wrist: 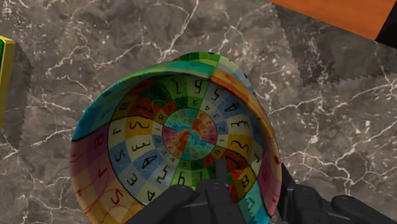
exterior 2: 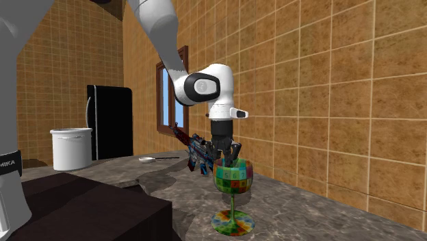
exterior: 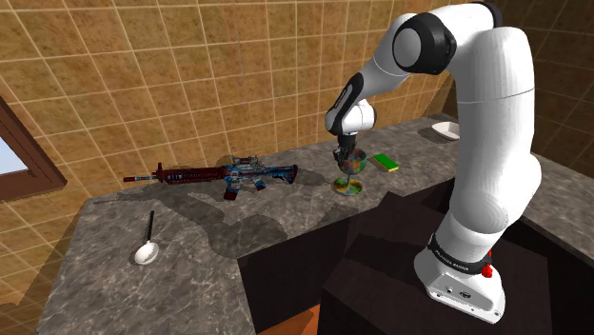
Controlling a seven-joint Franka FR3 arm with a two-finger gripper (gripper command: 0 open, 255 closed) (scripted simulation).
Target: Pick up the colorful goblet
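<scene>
A home kitchen — tan tiled walls (exterior: pixel 190 57) back a grey marble counter (exterior: pixel 114 228) bearing a spoon (exterior: pixel 148 238); a black refrigerator (exterior 2: pixel 113 130) and white pot (exterior 2: pixel 71 148) stand nearby.

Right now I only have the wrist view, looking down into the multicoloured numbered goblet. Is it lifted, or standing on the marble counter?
Observer: Standing upright: the multicoloured patchwork goblet has its foot flat on the grey marble counter.
Operator: What lies near it?
Observer: A red-and-blue patterned rifle lies on the counter toward the shoulder view's left, apart from the goblet.
Operator: Anything beyond that?
Observer: A spoon with a white bowl, farther left near the counter's front edge.
</scene>
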